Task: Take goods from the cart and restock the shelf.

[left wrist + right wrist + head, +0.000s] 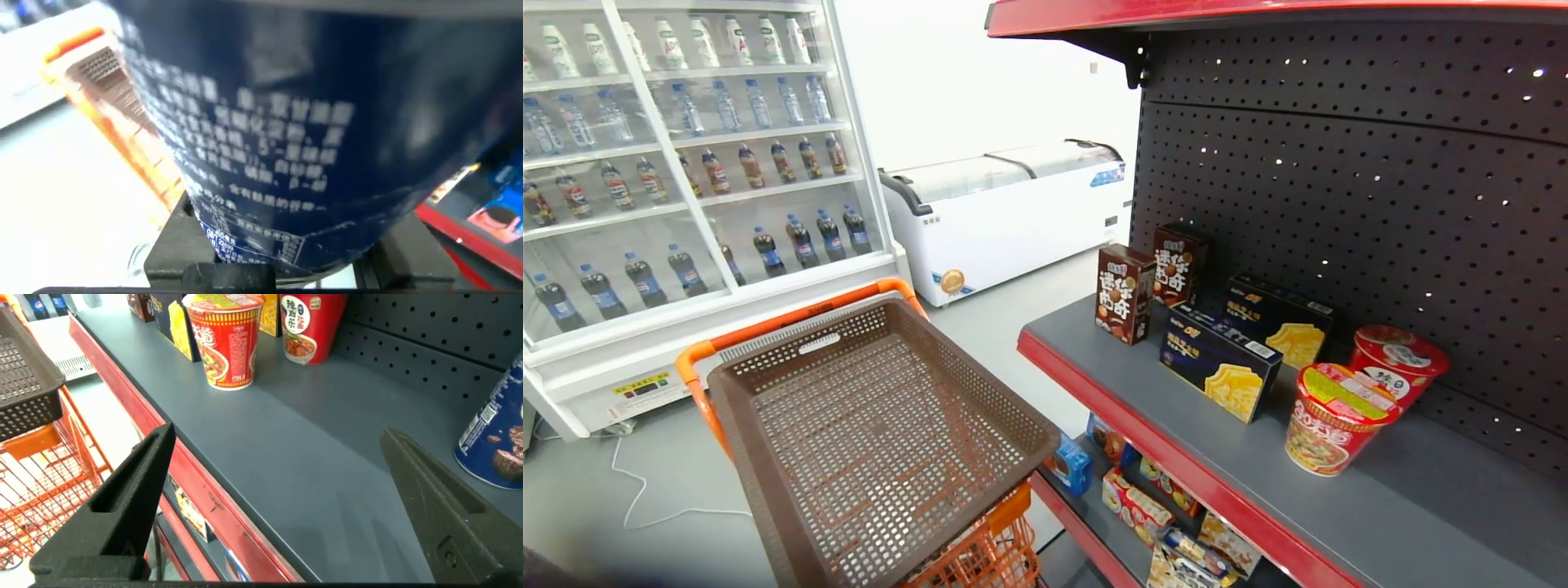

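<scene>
A dark blue can [286, 122] with white print sits right against the left wrist camera, and my left gripper [278, 265] is shut on its lower part. The cart's brown basket [866, 425] on its orange frame [768, 327] holds nothing that I can see. My right gripper [278, 437] hangs open over the bare grey shelf board [327, 449], with nothing between its fingers [135, 486]. On the shelf stand two brown boxes [1125, 294], two dark blue boxes [1217, 363] and two red noodle cups [1335, 416]. Another blue can [498, 425] stands by the pegboard.
The shelf has a red front edge [1160, 433] and a black pegboard back [1380, 188]. A lower shelf [1143, 506] holds mixed packets. A drinks fridge [686, 163] and a white chest freezer [1005, 216] stand behind the cart. The grey board right of the noodle cups is bare.
</scene>
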